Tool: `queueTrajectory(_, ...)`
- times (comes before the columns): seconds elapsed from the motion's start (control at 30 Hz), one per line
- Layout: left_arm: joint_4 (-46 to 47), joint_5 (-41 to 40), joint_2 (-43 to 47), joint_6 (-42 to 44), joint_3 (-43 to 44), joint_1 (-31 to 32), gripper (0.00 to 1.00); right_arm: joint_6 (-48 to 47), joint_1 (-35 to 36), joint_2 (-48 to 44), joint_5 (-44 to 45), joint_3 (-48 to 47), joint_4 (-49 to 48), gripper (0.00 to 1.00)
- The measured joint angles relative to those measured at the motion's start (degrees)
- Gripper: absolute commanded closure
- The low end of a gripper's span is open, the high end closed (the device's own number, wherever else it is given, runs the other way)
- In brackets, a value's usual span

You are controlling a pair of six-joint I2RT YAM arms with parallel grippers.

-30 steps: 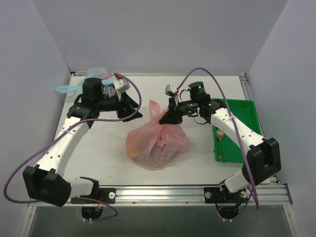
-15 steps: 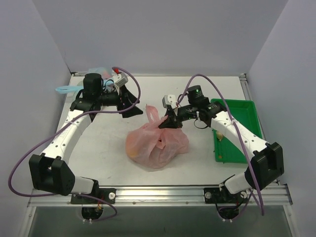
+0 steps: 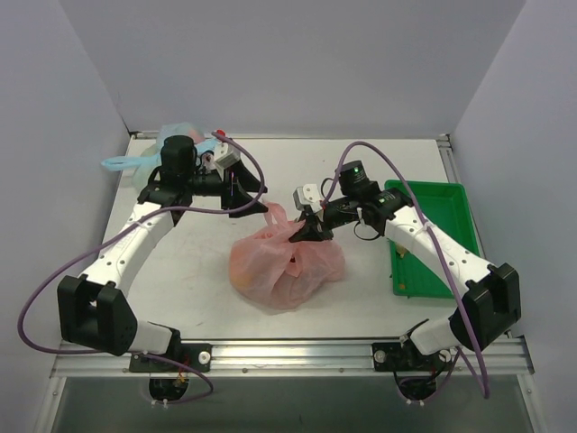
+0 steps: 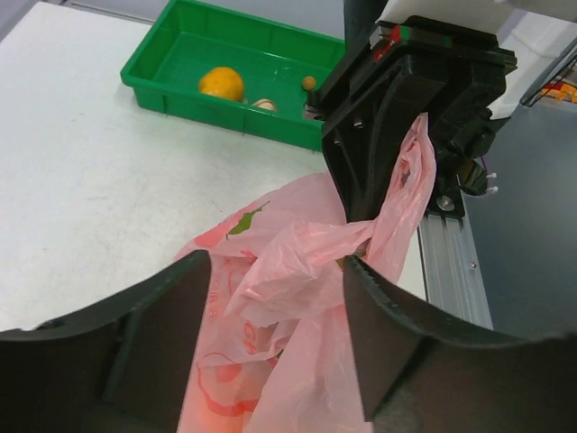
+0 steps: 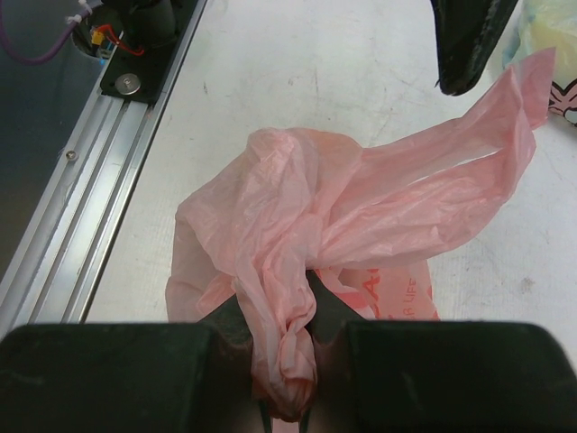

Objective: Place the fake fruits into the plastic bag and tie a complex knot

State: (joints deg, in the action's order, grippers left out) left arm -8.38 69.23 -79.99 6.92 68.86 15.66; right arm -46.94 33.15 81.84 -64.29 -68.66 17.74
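The pink plastic bag (image 3: 284, 266) lies bulging at the table's middle, and a yellow-orange fruit (image 3: 242, 266) shows through its left side. My right gripper (image 5: 284, 316) is shut on one twisted handle of the bag (image 5: 288, 361), just above the bag (image 3: 311, 230). The other handle (image 4: 406, 180) sticks up loose. My left gripper (image 4: 275, 271) stands open at the tip of that handle without pinching it. Whether the crossed handles form a knot I cannot tell. An orange fruit (image 4: 222, 83) and a small pale piece (image 4: 263, 105) lie in the green tray (image 4: 171, 45).
The green tray (image 3: 442, 194) stands at the right edge of the table. A pale blue bag (image 3: 176, 135) lies at the back left, behind my left arm. The metal rail (image 3: 288, 352) runs along the near edge.
My left gripper has barely moved, still near the pink bag's loose handle. My right gripper has moved slightly toward the near edge, still holding its handle.
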Motion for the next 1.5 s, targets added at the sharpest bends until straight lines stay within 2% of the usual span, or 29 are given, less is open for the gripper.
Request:
queueTrajectory(0.17, -3.82, 1.16, -1.09, 3.78, 0.02, 0.33, 0.47, -0.37, 0.00, 0.00, 0.35, -0.02, 0.39, 1.00)
queueTrajectory(0.27, -7.23, 0.61, -1.49, 6.43, 0.07, 0.50, 0.59, -0.70, 0.00, 0.00, 0.42, -0.02, 0.57, 1.00)
queueTrajectory(0.3, -8.04, 0.39, -1.51, 7.15, 0.09, 0.55, 0.64, -0.74, 0.00, 0.00, 0.42, -0.02, 0.59, 1.00)
queueTrajectory(0.33, -8.85, 0.20, -1.51, 7.72, 0.17, 0.63, 0.78, -0.76, 0.00, 0.00, 0.42, -0.02, 0.63, 1.00)
queueTrajectory(0.37, -9.68, 0.09, -1.51, 8.24, 0.46, 0.72, 0.84, -0.83, 0.00, 0.00, 0.44, -0.02, 0.66, 1.00)
queueTrajectory(0.43, -10.62, 0.02, -1.60, 8.83, 1.44, 0.81, 1.00, -0.76, 0.00, 0.09, 0.50, -0.02, 0.70, 0.89)
queueTrajectory(0.47, -10.93, 0.04, -1.60, 8.81, 2.10, 0.83, 1.00, -0.50, -0.13, 0.22, 0.63, -0.02, 0.70, 0.83)
queueTrajectory(0.5, -11.19, 0.04, -1.57, 8.79, 2.84, 0.87, 1.00, -0.07, -0.31, 0.52, 0.72, -0.04, 0.68, 0.66)
queueTrajectory(0.57, -11.45, 0.02, -1.55, 8.55, 4.22, 0.87, 1.00, 1.44, -0.72, 1.60, 0.87, -0.37, 0.74, 0.51)
queueTrajectory(0.67, -11.67, 0.02, -0.98, 7.54, 4.79, 0.87, 1.00, 3.54, -1.92, 4.02, 1.09, -0.85, 0.17, 0.48)
queueTrajectory(0.77, -12.20, -0.02, -0.24, 6.16, 4.79, 0.90, 1.00, 6.62, -2.97, 5.46, 1.68, -0.83, -1.90, 0.53)
queueTrajectory(0.8, -12.28, -0.15, 0.02, 5.73, 4.79, 0.94, 1.00, 7.85, -3.34, 5.73, 1.81, -0.83, -2.84, 0.60)
queueTrajectory(0.87, -12.50, -0.52, 0.70, 4.90, 4.72, 1.07, 1.00, 10.16, -4.02, 6.12, 1.90, -0.83, -4.63, 0.66)
queueTrajectory(0.93, -12.87, -1.38, 1.66, 3.56, 4.63, 1.14, 1.00, 12.87, -4.61, 6.43, 1.90, -0.85, -5.84, 0.67)
queueTrajectory(1.0, -13.14, -2.10, 2.51, 2.01, 4.63, 1.18, 1.00, 15.30, -4.81, 6.86, 1.84, -0.90, -6.93, 0.59)
queueTrajectory(1.03, -13.29, -2.75, 3.08, 0.63, 4.61, 1.27, 1.00, 16.55, -4.96, 7.10, 1.68, -0.92, -7.37, 0.59)
queueTrajectory(1.07, -13.33, -3.26, 3.54, -0.59, 4.61, 1.44, 1.00, 17.57, -4.98, 7.32, 1.55, -0.94, -7.69, 0.64)
queueTrajectory(1.2, -13.46, -6.19, 5.90, -6.80, 3.30, 3.37, 1.00, 21.75, -4.81, 8.26, 0.94, -1.29, -8.17, 1.00)
queueTrajectory(1.37, -14.27, -9.57, 8.04, -14.01, -2.27, 10.47, 1.00, 29.57, -4.55, 10.05, 1.27, -2.73, -8.24, 1.00)
queueTrajectory(1.5, -16.15, -18.25, 8.31, -17.40, -7.30, 18.82, 1.00, 39.06, -4.61, 10.40, 3.19, -2.86, -9.97, 1.00)
